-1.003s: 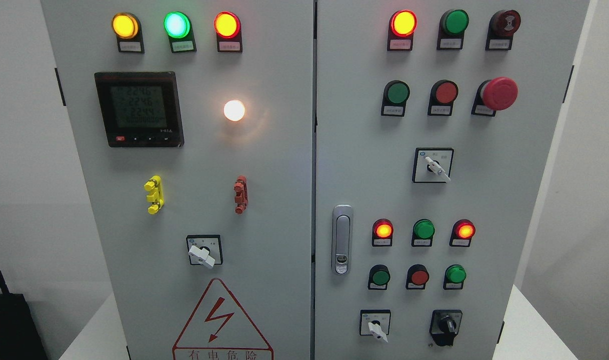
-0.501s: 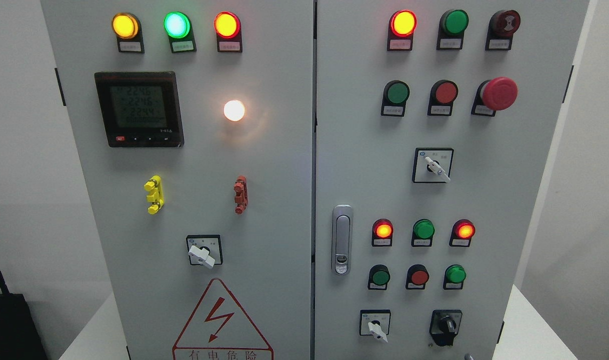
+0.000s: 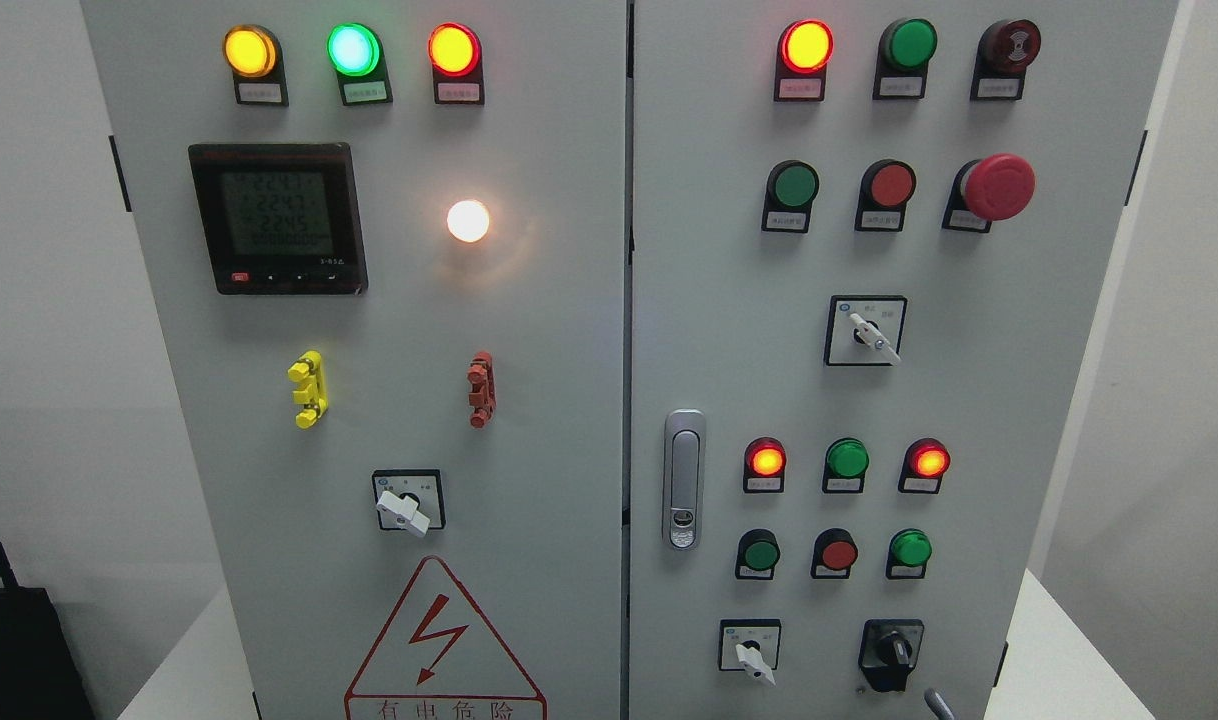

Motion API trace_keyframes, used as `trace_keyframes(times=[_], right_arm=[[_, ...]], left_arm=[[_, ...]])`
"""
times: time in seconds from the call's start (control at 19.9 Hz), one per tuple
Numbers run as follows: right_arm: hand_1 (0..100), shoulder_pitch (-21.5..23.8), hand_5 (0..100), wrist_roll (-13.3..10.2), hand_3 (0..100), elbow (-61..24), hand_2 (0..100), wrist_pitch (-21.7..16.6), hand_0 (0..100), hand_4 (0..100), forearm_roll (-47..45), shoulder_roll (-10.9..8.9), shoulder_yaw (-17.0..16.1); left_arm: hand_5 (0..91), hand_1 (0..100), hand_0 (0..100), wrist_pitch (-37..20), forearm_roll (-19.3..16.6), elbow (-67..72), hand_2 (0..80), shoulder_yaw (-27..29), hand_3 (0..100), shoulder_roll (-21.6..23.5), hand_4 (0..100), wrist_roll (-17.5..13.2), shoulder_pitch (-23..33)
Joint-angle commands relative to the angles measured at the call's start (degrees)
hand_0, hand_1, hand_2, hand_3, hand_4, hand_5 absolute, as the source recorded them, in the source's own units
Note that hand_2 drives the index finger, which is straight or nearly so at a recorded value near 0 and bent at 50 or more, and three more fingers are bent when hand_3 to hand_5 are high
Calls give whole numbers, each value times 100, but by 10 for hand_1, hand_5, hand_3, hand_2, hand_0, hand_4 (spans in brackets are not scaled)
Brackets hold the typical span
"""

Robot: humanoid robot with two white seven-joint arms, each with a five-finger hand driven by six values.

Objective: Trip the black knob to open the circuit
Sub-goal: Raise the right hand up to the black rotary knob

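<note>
Only a grey fingertip (image 3: 933, 702) showed at the bottom edge, just right of and below the black knob (image 3: 892, 652); which hand it belonged to, and its grip, could not be told. Left of the black knob sat one white selector (image 3: 751, 650); above it, three buttons and three lamps.

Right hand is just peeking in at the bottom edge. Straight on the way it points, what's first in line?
Likely the black knob, just up-left of the right hand. Nothing shows between them, but only a sliver of it is in frame, so heading and depth are uncertain.
</note>
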Motion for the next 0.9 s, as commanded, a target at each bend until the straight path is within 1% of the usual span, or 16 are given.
trace_keyframes(times=[0.0,0.2,0.35,0.85], right_arm=[[0,-120,1000,44,1000,-154,24,-29,0,1000,-16,-8,25],[0,-121,1000,44,1000,-154,29,-29,0,1000,-7,-8,25],[0,-138,1000,53,1000,-154,32,-20,0,1000,-7,-8,139],[0,-156,1000,53,1000,-171,38,42,0,1000,2,-8,174]], left_arm=[[0,389,120,-11,14,1,0,14,0,1,0,-2,-12],[0,389,120,-19,14,1,0,14,0,1,0,-2,-12],[0,389,120,-20,14,1,0,14,0,1,0,-2,-12],[0,389,120,-20,14,1,0,14,0,1,0,-2,-12]])
